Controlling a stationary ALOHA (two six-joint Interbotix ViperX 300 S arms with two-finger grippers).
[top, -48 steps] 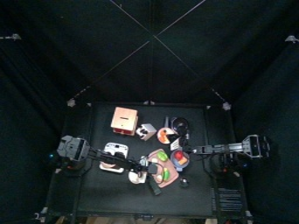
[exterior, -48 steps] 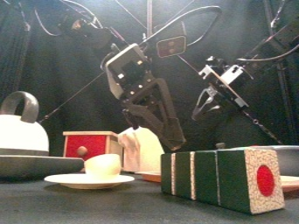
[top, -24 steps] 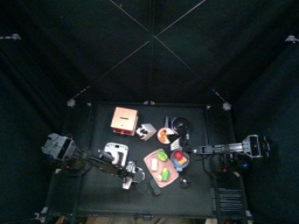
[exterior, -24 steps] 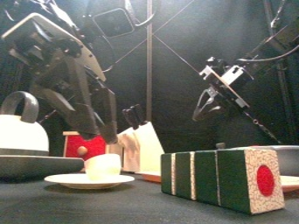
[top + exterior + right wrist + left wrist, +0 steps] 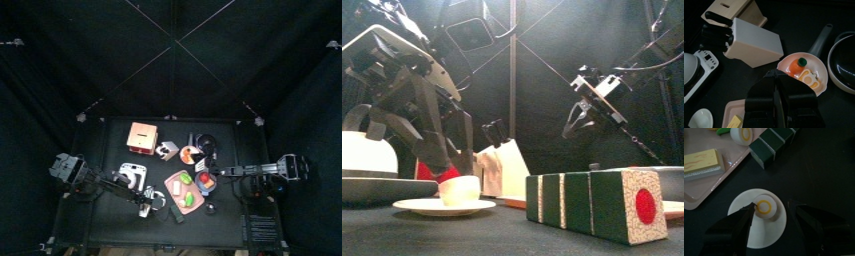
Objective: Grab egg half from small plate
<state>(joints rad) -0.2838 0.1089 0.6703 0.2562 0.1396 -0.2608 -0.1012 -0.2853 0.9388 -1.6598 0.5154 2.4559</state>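
Note:
The egg half (image 5: pixel 765 208), white with a yellow yolk ring, lies on the small white plate (image 5: pixel 751 230). In the front view the egg half (image 5: pixel 460 189) sits on that plate (image 5: pixel 422 208) at the front left. My left gripper (image 5: pixel 448 166) hangs just above it, open, with one jaw on each side of the egg in the left wrist view (image 5: pixel 774 217). It shows in the top view (image 5: pixel 150 199) too. My right gripper (image 5: pixel 580 116) rests raised at the right, shut and empty, also in the top view (image 5: pixel 222 172).
A green striped block (image 5: pixel 596 203) stands front right. A white kettle (image 5: pixel 366 140), a red box (image 5: pixel 430 158) and a white box (image 5: pixel 505 168) stand behind the plate. A pink tray (image 5: pixel 707 180) holds food. An orange dish (image 5: pixel 804 70) and dark pan (image 5: pixel 843 57) lie under the right arm.
My left arm swung from the table's middle to the left and came down over the small plate, its open jaws now around the egg half. The right arm has not moved.

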